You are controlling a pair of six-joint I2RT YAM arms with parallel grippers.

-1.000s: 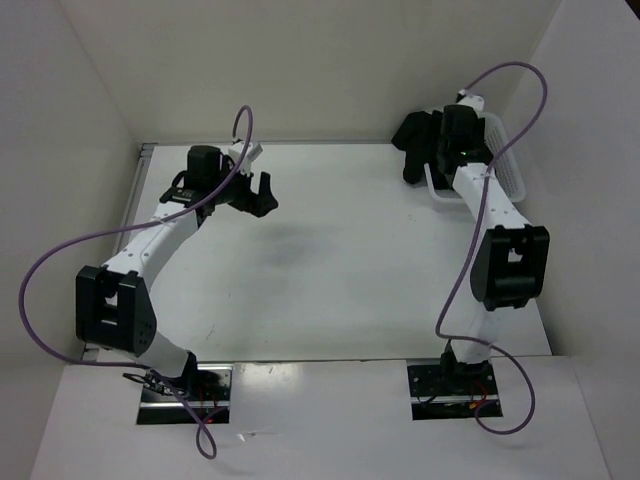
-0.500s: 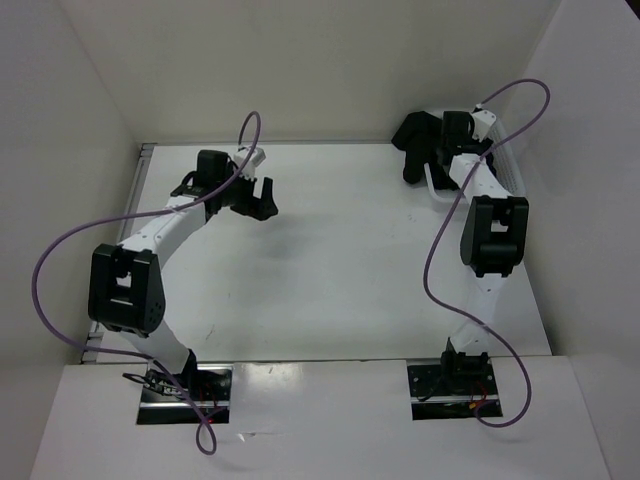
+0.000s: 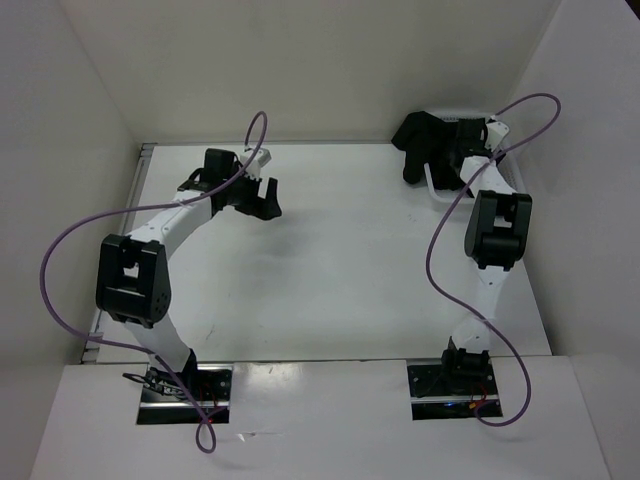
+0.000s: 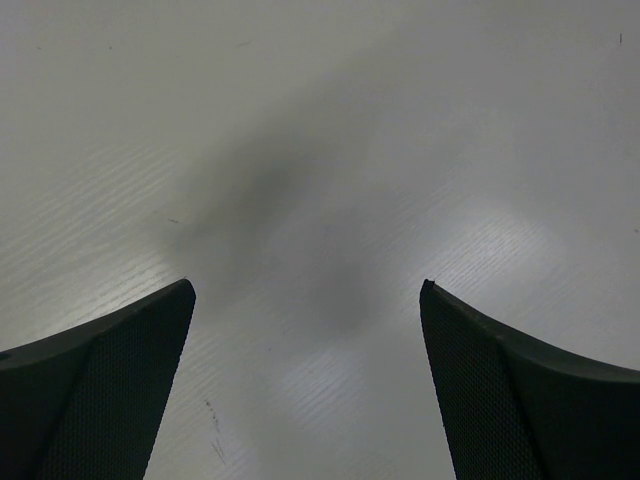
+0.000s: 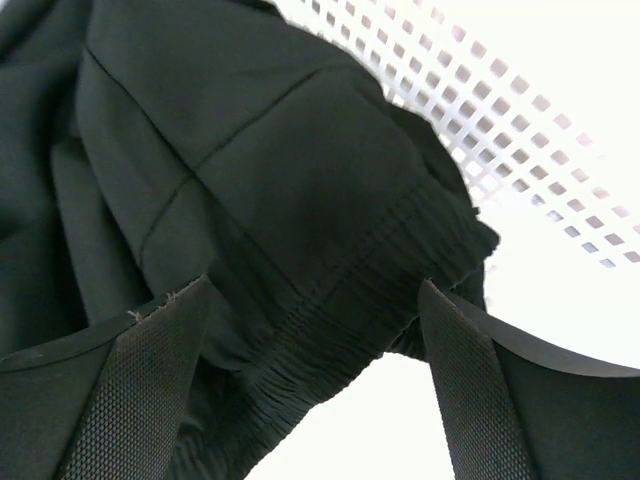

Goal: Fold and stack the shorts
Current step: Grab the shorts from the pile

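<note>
shorts [image 5: 250, 170]: matte black cloth with stitched seams and a gathered elastic waistband. they lay bunched in and over the white basket [image 5: 500, 110] at the far right of the table [image 3: 350, 270]. the basket was plastic with square-hole mesh, mostly hidden by cloth and arm.

right gripper [image 5: 315, 295]: textured black fingers [image 5: 130, 400] stood wide apart on either side of the waistband, not pinching it. whether they touched the cloth was hard to judge.

left gripper [image 4: 307, 290]: spread fully and held nothing, over the pale, faintly grained tabletop at far left.

the shorts' full outline could not be made out.
</note>
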